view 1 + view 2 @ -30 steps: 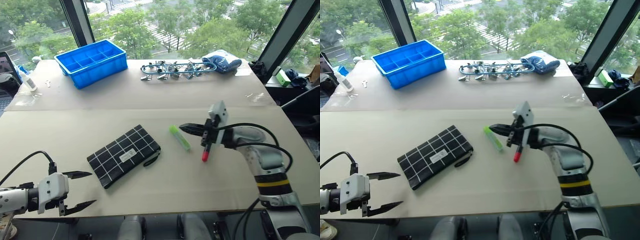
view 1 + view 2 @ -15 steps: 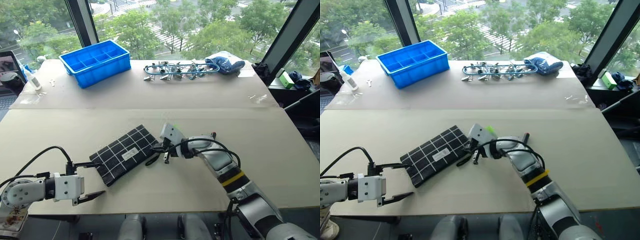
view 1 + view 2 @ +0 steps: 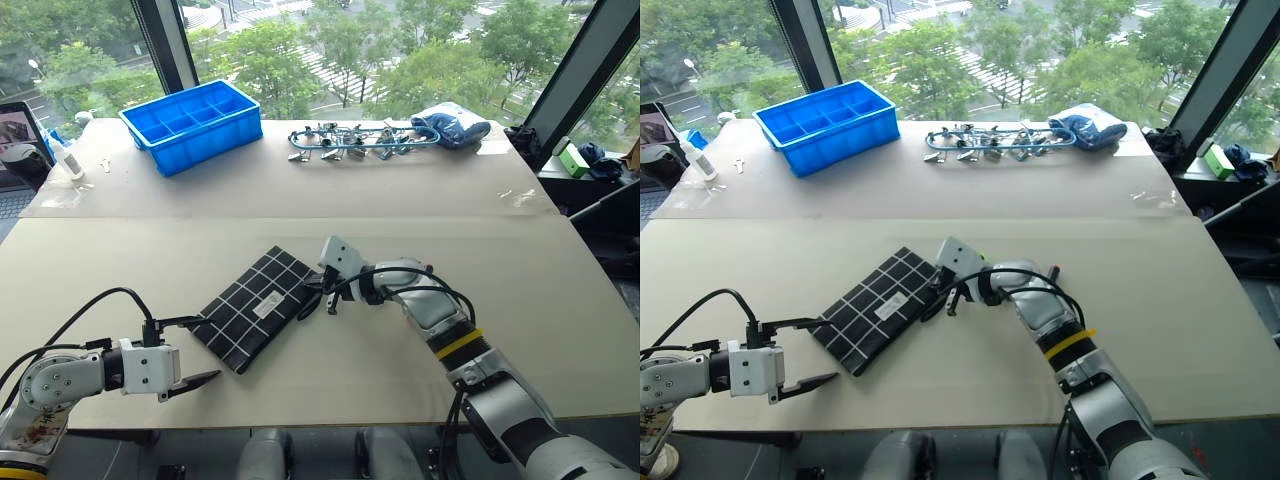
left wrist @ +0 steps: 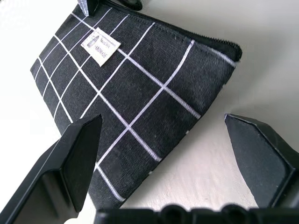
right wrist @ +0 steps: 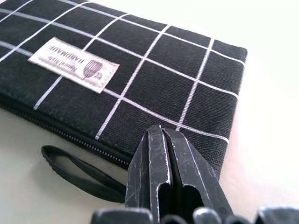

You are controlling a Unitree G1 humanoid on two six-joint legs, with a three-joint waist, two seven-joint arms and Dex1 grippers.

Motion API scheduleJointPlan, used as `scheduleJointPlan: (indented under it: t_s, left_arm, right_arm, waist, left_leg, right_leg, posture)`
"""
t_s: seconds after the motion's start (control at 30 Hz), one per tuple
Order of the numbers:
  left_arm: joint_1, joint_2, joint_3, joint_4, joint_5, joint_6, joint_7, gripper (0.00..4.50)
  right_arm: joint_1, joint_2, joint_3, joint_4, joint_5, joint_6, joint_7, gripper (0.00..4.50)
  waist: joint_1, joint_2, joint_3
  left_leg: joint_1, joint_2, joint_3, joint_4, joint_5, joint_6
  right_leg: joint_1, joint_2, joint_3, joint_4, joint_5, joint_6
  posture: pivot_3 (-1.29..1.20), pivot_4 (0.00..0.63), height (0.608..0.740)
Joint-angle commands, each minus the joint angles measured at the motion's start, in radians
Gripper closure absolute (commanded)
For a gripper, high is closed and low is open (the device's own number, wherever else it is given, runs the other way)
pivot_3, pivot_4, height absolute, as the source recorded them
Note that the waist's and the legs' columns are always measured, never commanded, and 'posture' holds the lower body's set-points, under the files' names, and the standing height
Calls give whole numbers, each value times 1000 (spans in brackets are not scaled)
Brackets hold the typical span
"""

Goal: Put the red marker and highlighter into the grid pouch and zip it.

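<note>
Grid pouch (image 3: 254,310) turned, right tool (image 3: 318,293) shut, now at its zipper end

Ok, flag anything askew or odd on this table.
The grid pouch lies skewed to the table edge, its strap flopped loose beside the shut right gripper. Nothing looks spilled or damaged.

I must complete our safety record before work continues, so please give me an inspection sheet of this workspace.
Surface: beige table, flat, with a seam across it.
Job's things: grid pouch lies flat with its label up; strap rests on the table.
Clutter: blue bin, metal clips, blue cloth and white bottle along the far side.
Grippers: left tool open beside the pouch's near corner; right tool shut at the strap end.
Cables: black cables loop from both wrists.
Surroundings: windows, trees outside.
</note>
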Motion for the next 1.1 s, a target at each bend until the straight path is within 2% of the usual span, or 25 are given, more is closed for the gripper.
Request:
scheduleJointPlan:
  t_s: [0.03,0.43,0.63,0.9,1.1]
  left_arm:
    - [5,4,-38,-2,20,16,8,0]
    - [10,4,-47,-16,-4,33,19,0]
    - [-2,-2,-61,-58,-10,70,31,0]
    - [-37,-40,-176,-222,95,219,79,0]
    - [-73,-33,-197,-231,124,244,96,0]
  right_arm:
    - [-35,25,-52,-25,54,57,6,4455]
    - [-44,4,80,201,-187,-95,-103,4455]
    - [-41,18,78,210,-200,-109,-106,4455]
    - [-40,24,58,197,-188,-85,-107,4455]
    - [-38,29,55,192,-188,-76,-107,4455]
  waist:
    - [-1,0,0]
    - [-5,2,0]
    - [-4,2,-1]
    - [-4,1,-2]
    - [-3,1,-2]
  left_leg:
    - [0,0,0,0,0,0]
    - [2,0,1,0,0,0]
    - [3,0,1,0,0,0]
    - [3,0,1,-1,0,0]
    - [3,0,1,-1,0,0]
  right_leg:
    - [0,0,0,0,0,0]
    - [1,0,0,0,0,0]
    - [3,-1,0,0,0,0]
    - [2,0,0,0,0,0]
    - [2,0,1,0,0,0]
  posture:
    - [0,150,740]
    - [0,150,740]
    - [0,150,740]
    - [0,150,740]
    - [0,150,740]
